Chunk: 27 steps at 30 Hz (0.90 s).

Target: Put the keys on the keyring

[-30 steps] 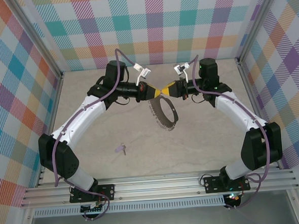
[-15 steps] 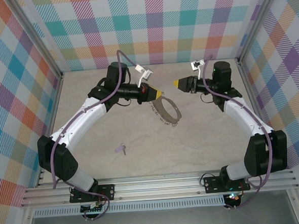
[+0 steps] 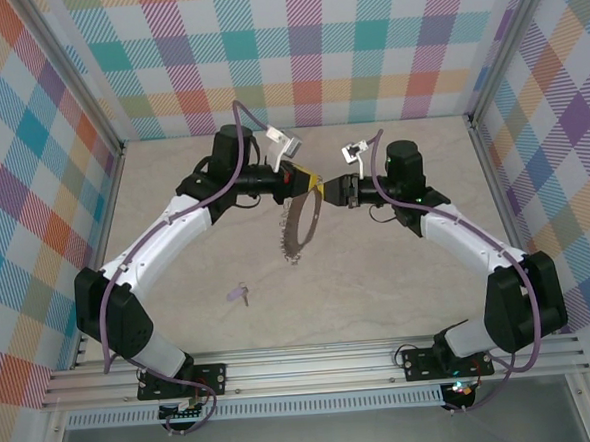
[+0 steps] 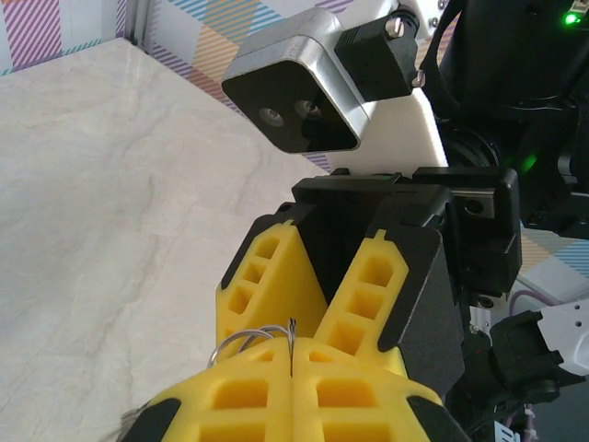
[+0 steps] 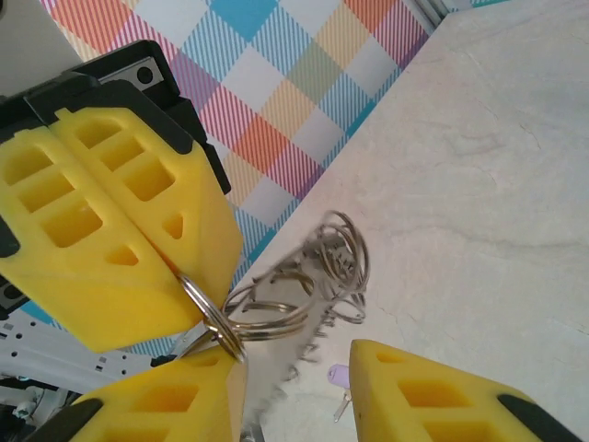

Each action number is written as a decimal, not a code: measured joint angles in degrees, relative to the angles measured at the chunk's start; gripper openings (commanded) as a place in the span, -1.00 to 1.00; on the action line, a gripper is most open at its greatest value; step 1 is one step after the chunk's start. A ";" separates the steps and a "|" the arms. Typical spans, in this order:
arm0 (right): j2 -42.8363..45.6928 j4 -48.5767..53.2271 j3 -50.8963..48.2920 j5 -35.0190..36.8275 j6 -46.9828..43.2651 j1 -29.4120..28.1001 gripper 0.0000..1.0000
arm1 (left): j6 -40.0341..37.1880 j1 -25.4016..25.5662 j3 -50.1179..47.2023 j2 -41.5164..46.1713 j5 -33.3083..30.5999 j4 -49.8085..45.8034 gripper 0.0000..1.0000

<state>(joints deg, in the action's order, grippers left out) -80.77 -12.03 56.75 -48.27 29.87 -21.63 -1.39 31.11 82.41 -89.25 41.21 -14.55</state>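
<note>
The lilac-headed key (image 3: 241,294) lies alone on the near left of the table (image 3: 408,274), well apart from the keyring (image 3: 286,244). The keyring dangles almost edge-on above mid-table from the tightly clenched left gripper (image 3: 311,186). Half a second earlier the loop hung wider and further right. The right gripper (image 3: 335,190), which had let go and drawn off to the right, is now back just beside its partner, jaws parted and grasping nothing. The move reads as a fresh attempt to take hold of the ring rather than progress, as the key is not yet picked up or threaded.
</note>
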 measured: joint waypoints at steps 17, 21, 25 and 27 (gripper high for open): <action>1.88 -2.43 0.98 3.15 2.47 5.55 -0.40 | -2.16 0.61 -4.44 4.26 3.06 2.64 -1.00; 2.75 -5.16 0.24 1.92 4.07 5.46 -0.49 | -2.40 0.63 -4.74 4.26 3.85 2.64 -1.00; 3.48 -6.43 -2.21 0.39 5.03 5.20 -0.57 | -2.51 0.63 -4.83 4.26 4.39 2.71 -1.00; 3.54 -6.56 -3.28 -0.24 5.38 4.74 -0.62 | -2.51 0.63 -4.87 4.26 4.39 2.73 -1.00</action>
<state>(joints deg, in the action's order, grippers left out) -77.23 -18.59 53.47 -48.51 35.24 -16.88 -3.90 31.75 77.54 -84.99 45.60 -11.81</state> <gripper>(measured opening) 0.209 0.049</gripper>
